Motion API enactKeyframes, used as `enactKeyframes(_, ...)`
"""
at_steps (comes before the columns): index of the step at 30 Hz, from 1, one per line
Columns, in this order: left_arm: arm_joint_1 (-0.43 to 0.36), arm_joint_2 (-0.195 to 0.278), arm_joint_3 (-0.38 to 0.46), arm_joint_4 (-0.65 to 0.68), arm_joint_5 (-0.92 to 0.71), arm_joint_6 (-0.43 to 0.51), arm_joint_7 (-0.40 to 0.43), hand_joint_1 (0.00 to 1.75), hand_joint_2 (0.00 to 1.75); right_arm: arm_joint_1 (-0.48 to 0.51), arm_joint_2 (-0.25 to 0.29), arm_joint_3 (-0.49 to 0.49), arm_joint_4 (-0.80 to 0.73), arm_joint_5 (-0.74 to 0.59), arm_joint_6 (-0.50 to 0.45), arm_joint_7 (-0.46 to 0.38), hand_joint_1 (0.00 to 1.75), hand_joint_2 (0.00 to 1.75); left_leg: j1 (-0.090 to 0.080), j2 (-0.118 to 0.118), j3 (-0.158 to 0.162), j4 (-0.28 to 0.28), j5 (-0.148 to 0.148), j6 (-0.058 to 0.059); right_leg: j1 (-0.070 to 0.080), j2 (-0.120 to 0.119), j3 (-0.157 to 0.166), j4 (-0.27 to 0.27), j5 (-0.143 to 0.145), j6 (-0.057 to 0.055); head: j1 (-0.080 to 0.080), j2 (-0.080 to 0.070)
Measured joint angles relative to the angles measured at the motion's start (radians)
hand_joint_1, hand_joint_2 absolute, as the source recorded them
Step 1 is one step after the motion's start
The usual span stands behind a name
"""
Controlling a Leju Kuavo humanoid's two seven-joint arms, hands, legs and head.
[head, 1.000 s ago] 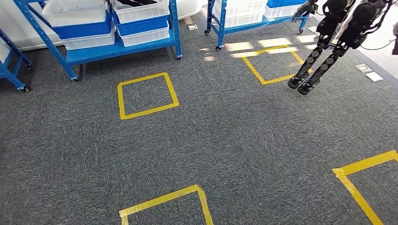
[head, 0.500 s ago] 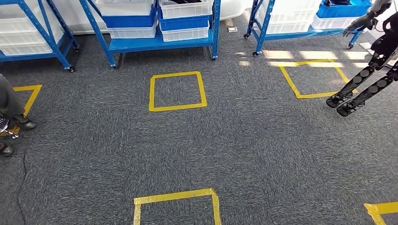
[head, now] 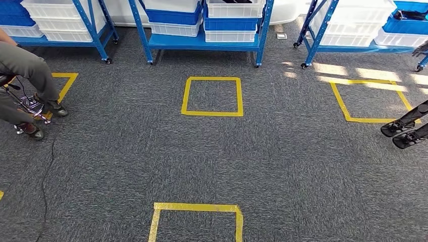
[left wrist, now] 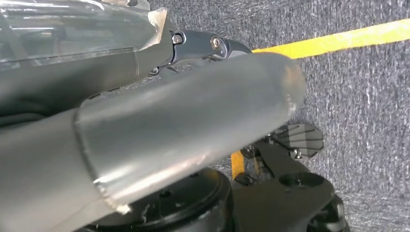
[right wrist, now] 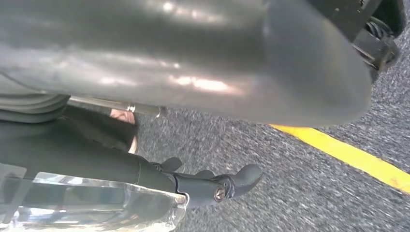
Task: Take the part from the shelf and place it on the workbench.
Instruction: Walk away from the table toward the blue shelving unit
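Overhead, three blue metal shelf racks stood along the top of the head view: one at upper left, one at top centre and one at upper right, each loaded with white and blue plastic bins. Dark items lay in the top-centre bin and in a blue bin at far upper right; whether either was the part could not be told. Five yellow tape squares were visible on the grey carpet: one whole at centre, one nearly whole at right, one partly hidden at left, and two cut off by the frame edges. A seated person's grey-trousered legs entered at left. Another robot's black feet stood at right. Each wrist view showed its robot hand, left and right, with dark fingers curled, holding nothing.
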Motion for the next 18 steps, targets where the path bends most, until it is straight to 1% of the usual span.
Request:
enactKeyframes(1, 0.0, 0.0, 0.0, 0.0, 0.0, 0.0, 0.0, 0.0, 0.0, -0.002, 0.0, 0.002, 0.0, 0.0, 0.001, -0.001, 0.0, 0.0, -0.001, -0.011, -0.001, -0.004, 0.002, 0.004, 0.0, -0.009, 0.005, -0.002, -0.001, 0.004, 0.0, 0.0)
enactKeyframes(2, 0.001, -0.001, 0.0, 0.0, 0.0, 0.0, -0.001, 0.0, 0.0, -0.003, 0.0, 0.004, 0.0, 0.0, 0.001, -0.002, 0.0, 0.0, 0.001, -0.023, 0.004, -0.012, 0.007, 0.009, 0.0, -0.003, 0.006, 0.002, -0.006, 0.009, 0.001, 0.0)
enactKeyframes(3, 0.001, -0.002, 0.0, 0.0, 0.0, 0.0, -0.002, 0.0, 0.0, -0.003, 0.0, 0.006, 0.0, 0.0, 0.001, -0.002, 0.0, 0.0, 0.004, -0.034, 0.008, -0.021, 0.013, 0.015, 0.0, 0.017, -0.001, 0.022, -0.019, 0.011, 0.003, 0.0)
enactKeyframes(4, 0.0, -0.003, 0.001, 0.0, 0.0, 0.0, -0.004, 0.0, 0.0, -0.003, -0.001, 0.008, 0.0, 0.0, 0.001, -0.003, 0.0, 0.0, 0.008, -0.046, 0.012, -0.028, 0.019, 0.02, -0.002, 0.046, -0.019, 0.063, -0.041, 0.011, 0.006, 0.0)
enactKeyframes(5, -0.001, -0.004, 0.001, 0.0, 0.0, 0.0, -0.007, 0.0, 0.0, -0.001, -0.002, 0.009, 0.0, 0.0, 0.001, -0.004, 0.0, 0.0, 0.011, -0.058, 0.015, -0.033, 0.023, 0.024, -0.005, 0.079, -0.047, 0.122, -0.068, 0.009, 0.009, 0.0)
enactKeyframes(6, -0.001, -0.004, 0.001, 0.0, 0.0, 0.0, -0.01, 0.0, 0.0, 0.001, -0.003, 0.01, 0.0, 0.0, 0.0, -0.004, 0.0, 0.0, 0.011, -0.069, 0.013, -0.033, 0.024, 0.026, -0.007, 0.099, -0.082, 0.188, -0.093, 0.007, 0.01, 0.0)
enactKeyframes(7, -0.001, -0.005, 0.001, 0.0, 0.0, 0.001, -0.014, 0.0, 0.0, 0.003, -0.004, 0.012, 0.0, 0.0, 0.0, -0.004, 0.0, 0.0, 0.011, -0.079, 0.012, -0.032, 0.024, 0.027, -0.009, 0.107, -0.11, 0.24, -0.109, 0.009, 0.012, 0.0)
enactKeyframes(8, -0.001, -0.005, 0.002, 0.0, 0.0, 0.002, -0.017, 0.0, 0.0, 0.005, -0.005, 0.014, 0.0, 0.0, 0.0, -0.004, 0.0, 0.0, 0.011, -0.089, 0.012, -0.032, 0.024, 0.026, -0.011, 0.111, -0.125, 0.261, -0.11, 0.015, 0.012, 0.0)
enactKeyframes(9, 0.0, -0.005, 0.003, 0.0, 0.0, 0.004, -0.02, 0.0, 0.0, 0.006, -0.006, 0.018, 0.0, 0.0, -0.001, -0.004, 0.0, 0.0, 0.011, -0.097, 0.012, -0.031, 0.023, 0.025, -0.013, 0.112, -0.121, 0.244, -0.094, 0.025, 0.012, 0.0)
enactKeyframes(10, 0.0, -0.006, 0.005, 0.0, 0.0, 0.006, -0.022, 0.0, 0.0, 0.007, -0.008, 0.023, 0.0, 0.0, -0.001, -0.005, 0.0, 0.0, 0.012, -0.104, 0.013, -0.03, 0.022, 0.023, -0.017, 0.113, -0.099, 0.188, -0.064, 0.037, 0.012, 0.0)
enactKeyframes(11, 0.001, -0.006, 0.006, 0.0, 0.0, 0.008, -0.023, 0.0, 0.0, 0.007, -0.01, 0.028, 0.0, 0.0, -0.001, -0.006, 0.0, 0.0, 0.013, -0.108, 0.014, -0.027, 0.02, 0.019, -0.021, 0.114, -0.069, 0.116, -0.032, 0.046, 0.012, 0.0)
enactKeyframes(12, 0.0, -0.006, 0.008, 0.0, 0.0, 0.01, -0.024, 0.0, 0.0, 0.006, -0.01, 0.033, 0.0, 0.0, -0.001, -0.006, 0.0, 0.0, 0.012, -0.112, 0.014, -0.024, 0.017, 0.013, -0.022, 0.117, -0.043, 0.054, -0.006, 0.05, 0.013, 0.0)
enactKeyframes(13, 0.0, -0.005, 0.009, 0.0, 0.0, 0.011, -0.024, 0.0, 0.0, 0.005, -0.011, 0.036, 0.0, 0.0, -0.001, -0.006, 0.0, 0.0, 0.01, -0.114, 0.014, -0.02, 0.014, 0.007, -0.022, 0.119, -0.026, 0.014, 0.011, 0.047, 0.012, 0.0)
enactKeyframes(14, 0.0, -0.004, 0.011, 0.0, 0.0, 0.013, -0.025, 0.0, 0.0, 0.005, -0.011, 0.039, 0.001, 0.0, 0.0, -0.006, 0.0, 0.0, 0.009, -0.114, 0.012, -0.016, 0.01, 0.003, -0.023, 0.121, -0.019, -0.002, 0.017, 0.041, 0.012, 0.0)
enactKeyframes(15, 0.0, -0.003, 0.012, 0.0, -0.001, 0.016, -0.025, 0.0, 0.0, 0.005, -0.01, 0.041, 0.001, -0.001, 0.0, -0.006, 0.0, 0.0, 0.007, -0.114, 0.011, -0.014, 0.01, 0.006, -0.02, 0.121, -0.018, -0.003, 0.019, 0.035, 0.011, 0.0)
enactKeyframes(16, 0.001, -0.003, 0.014, 0.0, -0.001, 0.017, -0.025, 0.0, 0.0, 0.005, -0.01, 0.043, 0.001, -0.001, 0.001, -0.006, 0.0, 0.0, 0.008, -0.114, 0.011, -0.014, 0.011, 0.012, -0.021, 0.122, -0.017, -0.002, 0.02, 0.032, 0.011, 0.0)
enactKeyframes(18, 0.001, -0.002, 0.016, 0.0, -0.002, 0.019, -0.025, 0.0, 0.0, 0.006, -0.01, 0.047, 0.001, -0.001, 0.001, -0.006, 0.0, 0.0, 0.01, -0.113, 0.011, -0.015, 0.013, 0.026, -0.018, 0.122, -0.017, -0.002, 0.02, 0.031, 0.011, 0.0)
